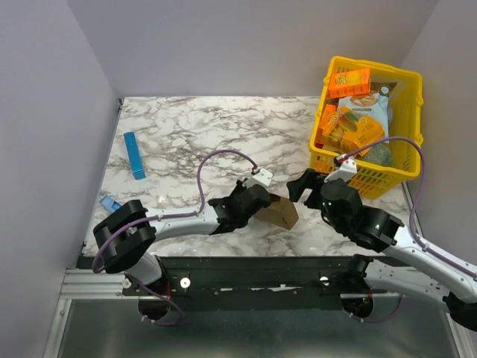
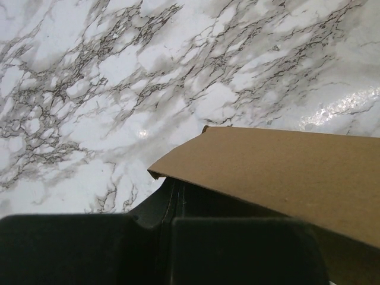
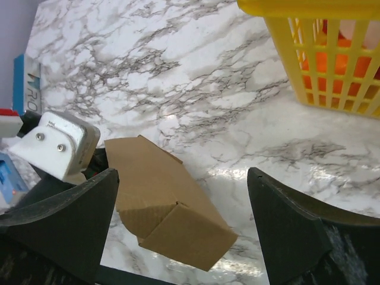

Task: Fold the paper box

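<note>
Writing: the slim blue bar [image 1: 134, 155], far left, shows white letters in the right wrist view, too cut off to read; the orange snack boxes [image 1: 350, 80] carry print too small to make out; the paper box [image 1: 279, 212] is plain brown, no label.

Surface: white marble-pattern table [image 1: 194, 127] with grey veins, glossy; pale grey walls [image 1: 246, 45] on three sides; black frame [image 1: 246, 280] along the near edge holds the arm bases.

Yellow plastic basket [image 1: 376, 179] at the far right, holding the orange boxes and a pale bag; a small blue item [image 1: 110, 203] at the near left edge, unclear what it is.

Paper box lies on the table near the middle, just left of the basket but apart from it, end flaps folded in.

Left gripper [image 1: 261, 200] at the box's left end; fingers [image 2: 243, 249] close together with a cardboard panel running in between them, so it is clamped on the box.

Right gripper [image 1: 304, 185] above the box's far right side; fingers [image 3: 71, 225] spread wide, holding nothing, not touching the cardboard.
</note>
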Available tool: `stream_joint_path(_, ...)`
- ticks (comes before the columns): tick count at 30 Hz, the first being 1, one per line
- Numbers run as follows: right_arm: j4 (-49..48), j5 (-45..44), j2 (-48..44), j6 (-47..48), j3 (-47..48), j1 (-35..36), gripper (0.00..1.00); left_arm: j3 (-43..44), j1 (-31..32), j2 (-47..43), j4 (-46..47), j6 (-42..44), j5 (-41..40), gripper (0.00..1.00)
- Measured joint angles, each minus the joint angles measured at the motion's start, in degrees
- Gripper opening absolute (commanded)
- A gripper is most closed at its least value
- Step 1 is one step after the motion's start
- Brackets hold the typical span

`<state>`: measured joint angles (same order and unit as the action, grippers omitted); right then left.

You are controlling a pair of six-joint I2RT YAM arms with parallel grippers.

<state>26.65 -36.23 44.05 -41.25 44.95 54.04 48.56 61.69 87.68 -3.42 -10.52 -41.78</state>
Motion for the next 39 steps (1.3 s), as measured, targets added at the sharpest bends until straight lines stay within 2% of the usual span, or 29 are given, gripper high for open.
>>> stream_joint_path(5,0.15,1.14,3.48,-12.55,-0.52,0.0,1.0,0.0,1.03,0.0,-0.85,-0.02,-1.81,0.0)
stream_joint_path(9,0.0,2.47,2.43,-20.79,-3.8,0.02,1.0,0.17,2.49,0.35,-1.53,-0.04,-4.52,0.01)
stream_joint_path(11,0.07,2.84,1.18,-24.15,-6.1,0.02,1.0,0.48,3.41,0.94,-1.66,-0.07,-6.21,0.16)
stream_joint_path(16,0.44,3.61,-0.7,-32.09,-11.87,0.0,0.99,2.25,4.7,2.56,-3.8,-0.44,-9.14,0.41)
stream_joint_path(18,0.46,4.04,-1.18,-34.07,-13.42,0.0,1.0,2.95,5.03,2.54,-4.72,-1.14,-10.21,0.46)
stream_joint_path(25,1.14,4.17,-3.06,-37.79,-15.87,0.0,1.0,3.98,5.81,1.77,-6.8,-1.64,-11.32,0.77)
stream_joint_path(28,2.1,3.48,-4.59,-39.12,-17.16,0.02,0.99,4.17,6.51,1.03,-7.58,-1.84,-11.1,0.87)
stream_joint_path(33,3.76,1.68,-6.38,-40.79,-19.69,0.0,0.98,3.78,7.93,-1.86,-9.55,-2.51,-8.33,0.99)
stream_joint_path(39,6.62,-0.57,-7.45,-42.21,-20.72,0.02,0.98,-1.05,8.41,-11.06,-9.97,-2.38,-2.05,0.99)
